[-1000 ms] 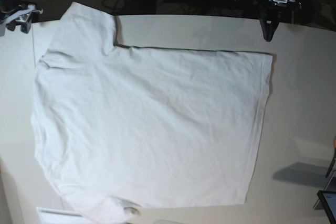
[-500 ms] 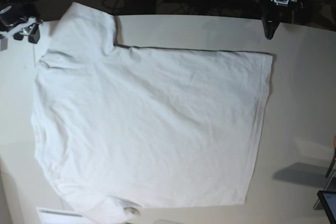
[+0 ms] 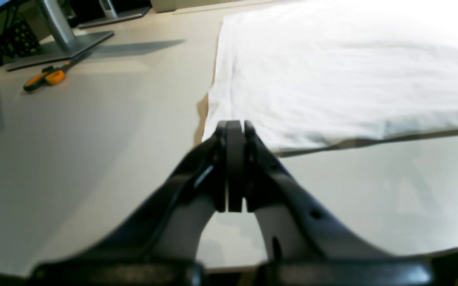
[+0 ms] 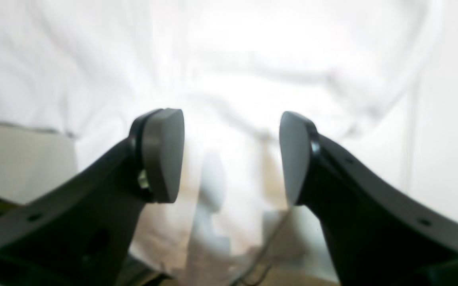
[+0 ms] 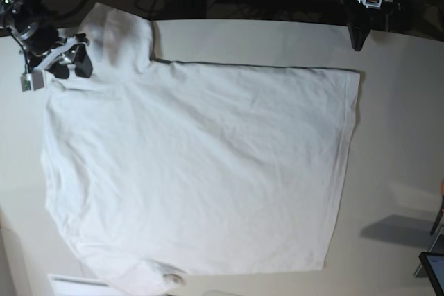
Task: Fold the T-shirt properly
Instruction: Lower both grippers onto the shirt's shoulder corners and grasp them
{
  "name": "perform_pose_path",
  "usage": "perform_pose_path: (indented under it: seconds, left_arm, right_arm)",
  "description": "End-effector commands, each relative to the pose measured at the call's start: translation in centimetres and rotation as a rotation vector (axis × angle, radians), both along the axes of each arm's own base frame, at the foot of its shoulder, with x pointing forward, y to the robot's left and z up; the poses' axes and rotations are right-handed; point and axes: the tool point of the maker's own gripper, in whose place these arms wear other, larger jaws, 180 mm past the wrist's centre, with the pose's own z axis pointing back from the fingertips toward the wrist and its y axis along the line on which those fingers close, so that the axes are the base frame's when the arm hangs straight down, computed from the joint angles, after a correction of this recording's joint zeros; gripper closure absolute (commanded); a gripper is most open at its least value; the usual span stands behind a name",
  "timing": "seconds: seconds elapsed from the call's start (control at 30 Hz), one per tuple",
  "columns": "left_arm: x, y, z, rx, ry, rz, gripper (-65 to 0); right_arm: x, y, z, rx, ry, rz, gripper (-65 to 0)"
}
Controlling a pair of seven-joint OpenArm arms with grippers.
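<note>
T-shirt point(image 5: 198, 164) — spread flat on the table point(image 5: 395, 123), one sleeve by the far edge. Right gripper point(image 5: 69, 66) — jaws parted, empty, over that sleeve. Left gripper point(image 5: 356, 45) — closed, empty, just beyond the shirt's far hem corner

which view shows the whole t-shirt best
The base view: the T-shirt lies spread flat there, nearly all in frame. The left wrist view shows only part of the shirt beyond the left gripper; the right wrist view shows blurred, overexposed fabric.
</note>
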Motion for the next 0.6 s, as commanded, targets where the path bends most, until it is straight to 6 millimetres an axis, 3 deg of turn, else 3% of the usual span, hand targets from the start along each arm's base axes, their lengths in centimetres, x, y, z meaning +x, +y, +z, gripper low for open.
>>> perform_pose_path:
  seconds: [0.0,0.23,0.4,0.57]
  left_arm:
    - [-0.2,0.2,0.8,0.010,-0.027,-0.007,0.0]
    - [-0.3,0.2,0.7,0.010,-0.023,-0.006,0.0]
    - [-0.2,1.7,1.0,-0.042,-0.038,0.067,0.0]
    - [0.3,4.0,1.7,-0.091,-0.055,0.117,0.0]
  right_arm:
    - [0.5,-0.6,1.0,-0.020,-0.032,-0.001,-36.0]
    - [-1.2,-2.4,0.2,-0.025,0.012,-0.064,-36.0]
    - [-3.3,-3.7,-3.5,0.057,0.111,-0.146,-36.0]
    - [-4.5,-3.1,-5.8,0.123,0.174,-0.166,-36.0]
